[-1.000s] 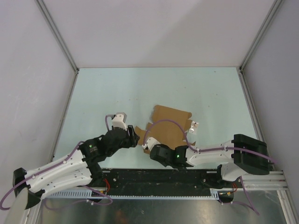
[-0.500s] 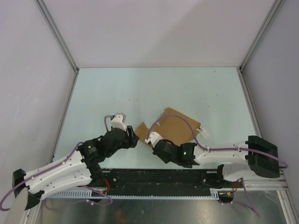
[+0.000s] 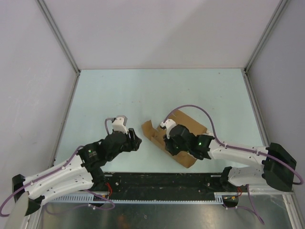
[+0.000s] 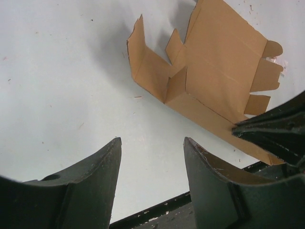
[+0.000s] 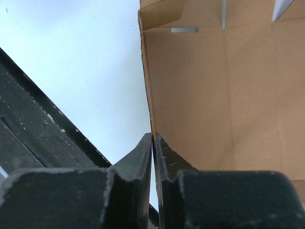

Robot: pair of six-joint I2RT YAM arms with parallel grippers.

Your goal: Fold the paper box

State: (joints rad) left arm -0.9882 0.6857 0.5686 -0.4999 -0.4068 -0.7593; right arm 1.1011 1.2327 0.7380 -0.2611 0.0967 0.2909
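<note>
**Lighting and picture quality: bright, even, soft-shadowed**

Diffuse overhead light is filling all three views brightly. The worktop (image 3: 119,90) is reading evenly pale; soft shadows are lying under both arms. The paper box (image 4: 214,71) is casting a faint grey shadow beside its raised flap. The left hand (image 4: 152,143) is reading near-black, slightly soft at the frame's bottom edge.
</note>
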